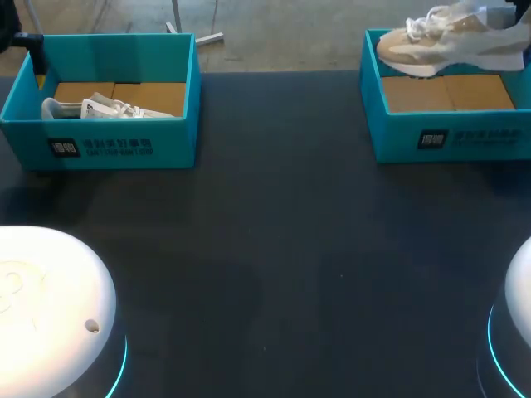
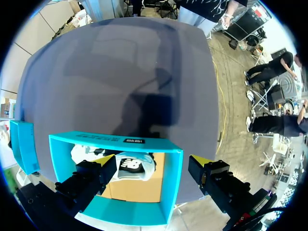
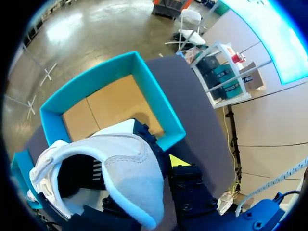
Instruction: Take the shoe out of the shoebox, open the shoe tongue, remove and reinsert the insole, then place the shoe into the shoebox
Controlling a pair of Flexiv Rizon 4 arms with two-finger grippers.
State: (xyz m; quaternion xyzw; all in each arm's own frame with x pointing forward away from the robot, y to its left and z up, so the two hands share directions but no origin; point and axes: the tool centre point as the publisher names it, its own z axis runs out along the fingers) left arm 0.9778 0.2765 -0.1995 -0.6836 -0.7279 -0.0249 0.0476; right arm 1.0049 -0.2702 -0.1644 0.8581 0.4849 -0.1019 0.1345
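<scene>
Removal is the step in hand, I judge: the beige shoe (image 1: 448, 41) hangs above the right shoebox (image 1: 448, 137), clear of its cardboard floor and over the far rim. In the right wrist view the right gripper (image 3: 163, 154) pinches this shoe at the heel collar. One yellow tip shows beside the suede, and the other finger is hidden behind the shoe.

The white shoe (image 1: 108, 108) lies on its side inside the left shoebox (image 1: 108, 145). The left gripper (image 2: 151, 168) hovers over that box with its fingers spread wide, one above the shoe and the other outside the box wall, holding nothing.

The next move probably calls for carrying the beige shoe to the bare worktop (image 1: 274, 249) between the boxes and setting it down sole first. Then the tongue can be opened. The grip at the heel alone may let the toe swing, so a slow transfer seems wise.
</scene>
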